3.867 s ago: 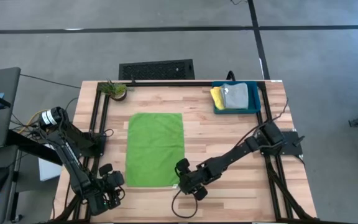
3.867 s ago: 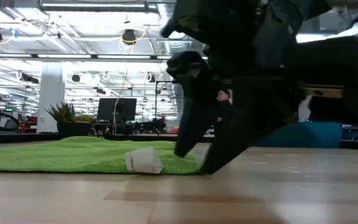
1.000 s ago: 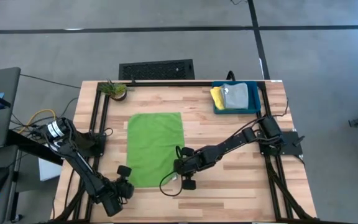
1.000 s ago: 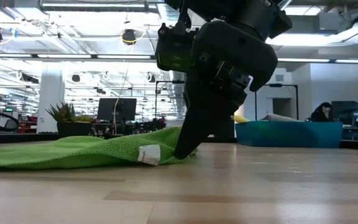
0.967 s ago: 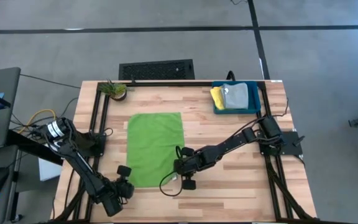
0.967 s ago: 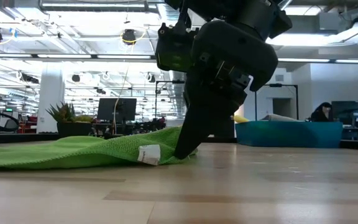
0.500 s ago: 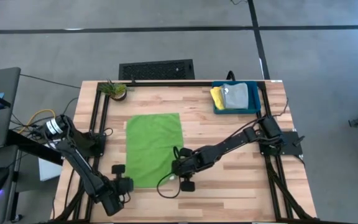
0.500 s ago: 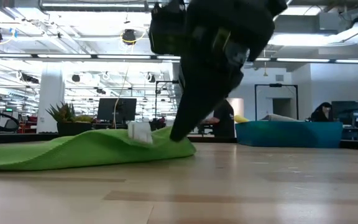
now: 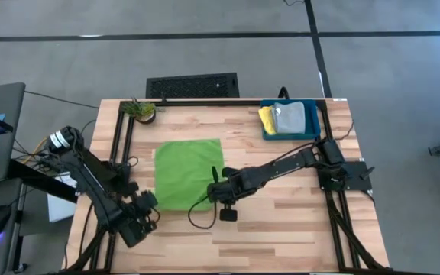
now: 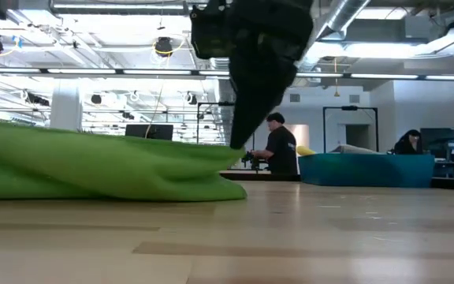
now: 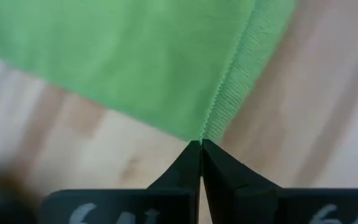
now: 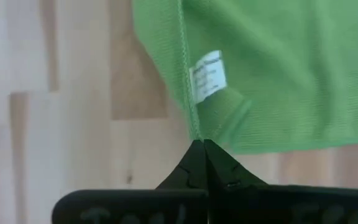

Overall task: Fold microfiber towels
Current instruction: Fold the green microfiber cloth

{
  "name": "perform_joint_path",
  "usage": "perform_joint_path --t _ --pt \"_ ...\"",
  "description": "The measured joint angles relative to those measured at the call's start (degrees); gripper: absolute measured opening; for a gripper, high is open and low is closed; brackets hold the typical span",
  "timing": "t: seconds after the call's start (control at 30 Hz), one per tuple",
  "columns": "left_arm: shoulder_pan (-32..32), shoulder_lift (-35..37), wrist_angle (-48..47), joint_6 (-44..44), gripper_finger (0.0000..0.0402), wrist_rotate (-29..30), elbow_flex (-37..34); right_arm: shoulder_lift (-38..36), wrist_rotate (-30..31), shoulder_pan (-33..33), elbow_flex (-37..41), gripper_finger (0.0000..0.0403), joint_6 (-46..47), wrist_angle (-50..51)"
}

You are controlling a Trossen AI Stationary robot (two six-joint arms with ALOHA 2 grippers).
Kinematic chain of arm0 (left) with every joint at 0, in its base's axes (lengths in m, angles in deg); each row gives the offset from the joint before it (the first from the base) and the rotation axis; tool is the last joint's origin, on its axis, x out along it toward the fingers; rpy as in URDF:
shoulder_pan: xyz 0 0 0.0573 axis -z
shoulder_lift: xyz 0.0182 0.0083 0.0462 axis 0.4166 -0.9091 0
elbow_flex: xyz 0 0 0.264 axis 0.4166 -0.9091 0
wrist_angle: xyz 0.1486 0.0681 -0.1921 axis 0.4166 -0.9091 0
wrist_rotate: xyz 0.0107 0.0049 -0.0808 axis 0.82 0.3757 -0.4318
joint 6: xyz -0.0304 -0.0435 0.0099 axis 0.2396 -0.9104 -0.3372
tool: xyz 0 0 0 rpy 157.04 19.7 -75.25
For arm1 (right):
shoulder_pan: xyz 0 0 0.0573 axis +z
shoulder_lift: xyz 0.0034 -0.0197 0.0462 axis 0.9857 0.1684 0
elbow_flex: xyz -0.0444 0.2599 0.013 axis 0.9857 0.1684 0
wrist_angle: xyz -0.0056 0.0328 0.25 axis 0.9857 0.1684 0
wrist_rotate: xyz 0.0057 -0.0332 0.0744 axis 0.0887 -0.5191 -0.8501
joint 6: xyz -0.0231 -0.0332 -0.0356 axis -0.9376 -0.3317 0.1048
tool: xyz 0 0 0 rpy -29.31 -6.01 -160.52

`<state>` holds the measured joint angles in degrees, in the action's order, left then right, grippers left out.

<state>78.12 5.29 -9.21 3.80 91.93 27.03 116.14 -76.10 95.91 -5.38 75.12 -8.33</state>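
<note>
both grippers, left gripper (image 11: 201, 144) and right gripper (image 12: 204, 144), pinch lime green towel (image 9: 187, 174) corners; underside hidden.

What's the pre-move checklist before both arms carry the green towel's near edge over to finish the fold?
1. Left tool pinched on a near corner of the lime green towel: ok, fingers closed on the hem in the left wrist view.
2. Right tool pinched on the other near corner, by the white tag: ok.
3. Near edge off the table: ok, the low view shows the cloth lifted.
4. Far edge flat and square: ok, the high view shows it lying flat and straight.
5. Fold path free: ok, the plant pot and teal bin sit beyond the towel.
6. Both corners level: cannot tell.
</note>
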Motion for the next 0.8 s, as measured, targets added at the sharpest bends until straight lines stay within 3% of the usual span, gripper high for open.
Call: perform_joint_path --t 0.4,0.6,0.8 --pt "-11.47 5.03 -15.51 1.47 0.0000 2.36 0.02 0.01 9.92 -6.86 -7.22 0.0001 -0.98 8.25" --pt "-18.29 5.01 -17.28 5.36 0.0000 3.79 0.02 0.02 15.88 -11.32 -10.64 0.0001 -1.15 13.96" --pt "-25.30 5.01 -17.57 9.58 0.0000 8.03 0.02 0.02 16.22 -15.14 -10.85 0.0001 -2.96 14.17"
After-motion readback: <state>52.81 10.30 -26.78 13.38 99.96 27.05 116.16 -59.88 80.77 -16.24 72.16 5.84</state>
